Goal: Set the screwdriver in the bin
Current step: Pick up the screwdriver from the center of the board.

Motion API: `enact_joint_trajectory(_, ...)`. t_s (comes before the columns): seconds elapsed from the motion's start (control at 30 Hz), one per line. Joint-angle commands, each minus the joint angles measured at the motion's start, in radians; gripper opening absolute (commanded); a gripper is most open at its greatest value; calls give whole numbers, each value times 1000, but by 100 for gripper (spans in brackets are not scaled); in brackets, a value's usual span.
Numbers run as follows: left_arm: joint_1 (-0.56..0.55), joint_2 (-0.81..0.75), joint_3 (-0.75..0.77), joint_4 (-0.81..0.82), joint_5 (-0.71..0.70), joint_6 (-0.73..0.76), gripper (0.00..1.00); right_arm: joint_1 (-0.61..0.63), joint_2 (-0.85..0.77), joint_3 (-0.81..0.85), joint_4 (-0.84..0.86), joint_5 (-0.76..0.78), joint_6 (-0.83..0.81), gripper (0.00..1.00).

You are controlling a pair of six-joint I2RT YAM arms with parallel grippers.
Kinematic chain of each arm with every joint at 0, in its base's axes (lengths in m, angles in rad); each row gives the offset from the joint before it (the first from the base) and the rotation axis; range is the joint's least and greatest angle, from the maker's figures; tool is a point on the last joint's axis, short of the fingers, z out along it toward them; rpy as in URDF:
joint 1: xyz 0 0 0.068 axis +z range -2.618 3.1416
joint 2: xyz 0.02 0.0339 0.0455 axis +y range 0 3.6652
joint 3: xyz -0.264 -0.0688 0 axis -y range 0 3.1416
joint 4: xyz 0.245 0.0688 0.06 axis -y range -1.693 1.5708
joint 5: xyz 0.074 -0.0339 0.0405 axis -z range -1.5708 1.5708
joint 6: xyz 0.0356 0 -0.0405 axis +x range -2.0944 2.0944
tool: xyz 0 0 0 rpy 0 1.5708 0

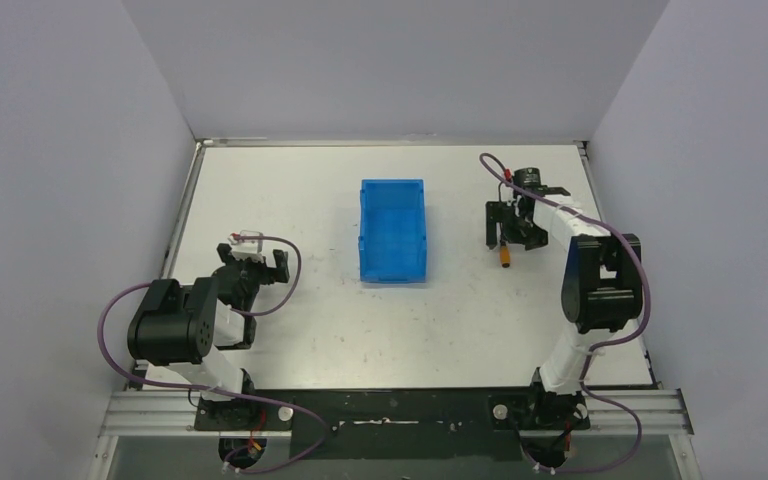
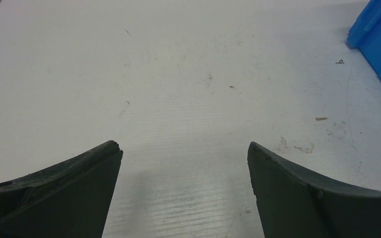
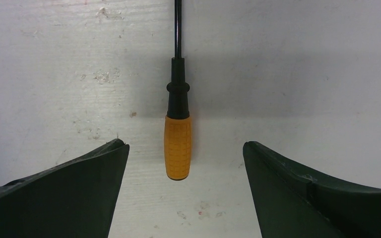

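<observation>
The screwdriver, with an orange handle and thin black shaft, lies flat on the white table, shaft pointing away in the right wrist view. My right gripper is open with a finger on either side of the handle's end, neither touching it. From above, the right gripper hangs over the screwdriver to the right of the blue bin, which stands empty at mid-table. My left gripper is open and holds nothing, low over the table at the left; a corner of the bin shows in its wrist view.
Purple cables loop round both arms. Grey walls close in the white table at the left, back and right. A black rail with the arm bases runs along the near edge.
</observation>
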Motion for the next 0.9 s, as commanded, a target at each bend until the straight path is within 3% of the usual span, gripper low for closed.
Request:
enact_joint_trajectory(0.0,3,-22,11,30,-5,-2,97,-10,18,-11,65,-4,12,88)
enact_joint_trajectory(0.37,3,-18,7,44,-4,-2,97,-13,53,-26,77,-11,22,81)
enact_joint_trajectory(0.73,3,-21,3,48,-7,-2,97,-17,84,-30,64,-30,31,56)
enact_joint_trajectory(0.87,3,-24,-1,50,-8,-2,97,-20,92,-30,60,-37,33,39)
